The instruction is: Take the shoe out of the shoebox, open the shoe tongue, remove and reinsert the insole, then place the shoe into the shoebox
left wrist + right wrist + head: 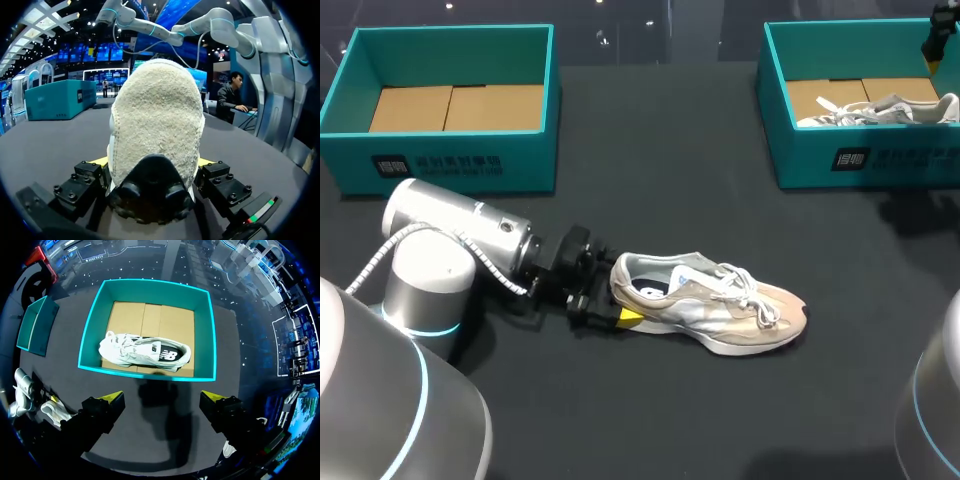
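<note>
A beige and white sneaker (pixel 720 305) lies on its sole on the dark table, toe to the right. My left gripper (pixel 617 292) is at its heel. In the left wrist view the fuzzy heel (pixel 155 125) sits between the two fingers, and both yellow tips press its sides. My right gripper (pixel 162 402) hangs open and empty high over the right teal shoebox (pixel 150 284), seen at the far right corner (pixel 940 40) in the head view. A second white sneaker (pixel 142 352) lies on its sole inside that box (pixel 775 110).
Another teal shoebox (pixel 450 165) with a bare cardboard floor stands at the back left. Dark tabletop stretches between the two boxes and in front of the sneaker.
</note>
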`<state>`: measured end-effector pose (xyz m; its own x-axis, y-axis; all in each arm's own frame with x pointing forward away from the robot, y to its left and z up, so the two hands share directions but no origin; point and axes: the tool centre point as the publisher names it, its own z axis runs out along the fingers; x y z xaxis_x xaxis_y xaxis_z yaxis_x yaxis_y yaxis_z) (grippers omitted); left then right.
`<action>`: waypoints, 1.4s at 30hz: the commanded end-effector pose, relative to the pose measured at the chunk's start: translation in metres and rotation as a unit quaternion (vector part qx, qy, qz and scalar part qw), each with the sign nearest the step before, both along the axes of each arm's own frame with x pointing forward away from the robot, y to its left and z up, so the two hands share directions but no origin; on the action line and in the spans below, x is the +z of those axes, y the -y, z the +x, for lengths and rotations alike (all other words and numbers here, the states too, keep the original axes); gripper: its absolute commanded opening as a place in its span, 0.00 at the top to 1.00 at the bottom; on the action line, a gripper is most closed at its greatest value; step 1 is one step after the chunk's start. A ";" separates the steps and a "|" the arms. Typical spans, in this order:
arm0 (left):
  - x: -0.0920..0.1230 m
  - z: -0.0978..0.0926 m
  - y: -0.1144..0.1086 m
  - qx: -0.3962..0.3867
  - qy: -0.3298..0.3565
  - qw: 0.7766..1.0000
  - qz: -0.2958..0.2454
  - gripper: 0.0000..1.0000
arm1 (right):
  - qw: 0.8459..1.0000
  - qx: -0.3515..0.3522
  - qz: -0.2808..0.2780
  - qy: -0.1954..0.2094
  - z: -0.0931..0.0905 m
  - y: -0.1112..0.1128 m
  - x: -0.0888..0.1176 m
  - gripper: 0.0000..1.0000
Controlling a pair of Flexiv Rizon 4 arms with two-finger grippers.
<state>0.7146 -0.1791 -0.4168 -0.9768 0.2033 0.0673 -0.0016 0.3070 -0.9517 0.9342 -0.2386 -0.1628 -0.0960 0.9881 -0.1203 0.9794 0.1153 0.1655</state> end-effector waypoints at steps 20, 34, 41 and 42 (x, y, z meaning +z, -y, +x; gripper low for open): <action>0.000 -0.011 -0.029 0.061 0.001 0.998 0.003 1.00 | 1.000 -0.001 -0.001 0.000 -0.001 0.000 0.000 0.00; 0.000 -0.011 -0.030 0.059 0.003 0.998 0.007 1.00 | 1.000 -0.001 -0.001 0.000 -0.001 0.000 0.000 0.00; 0.000 -0.011 -0.030 0.059 0.003 0.998 0.007 1.00 | 1.000 -0.001 -0.001 0.000 -0.001 0.000 0.000 0.00; 0.000 -0.011 -0.030 0.059 0.003 0.998 0.007 1.00 | 1.000 -0.001 -0.001 0.000 -0.001 0.000 0.000 0.00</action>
<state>0.7071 -0.1552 -0.4155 -0.9941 0.0867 0.0651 -0.0342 0.3190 -0.9471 0.9342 -0.2386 -0.1628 -0.0961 0.9881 -0.1203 0.9794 0.1154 0.1655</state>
